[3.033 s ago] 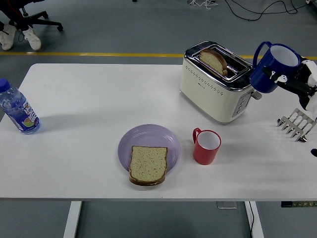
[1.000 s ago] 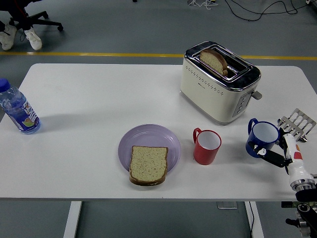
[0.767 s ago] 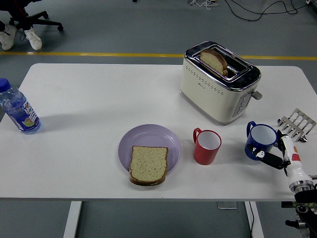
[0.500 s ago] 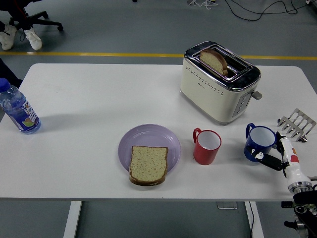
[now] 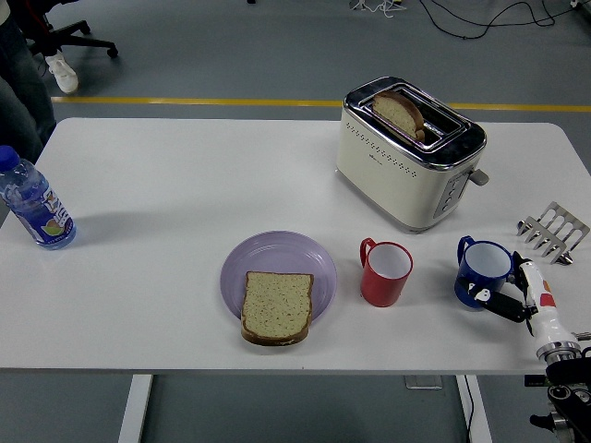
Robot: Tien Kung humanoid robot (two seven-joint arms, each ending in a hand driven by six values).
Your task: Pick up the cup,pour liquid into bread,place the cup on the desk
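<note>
Cup (image 5: 482, 273) upright, handle leftward, right hand (image 5: 519, 300) seemingly gripping.

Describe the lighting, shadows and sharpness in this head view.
Head view: even, soft overhead light; the white table is bright but not blown out. The bottle throws a faint shadow to its right, the toaster shows mild chrome glare, and the blue cup and right hand look sharp.
</note>
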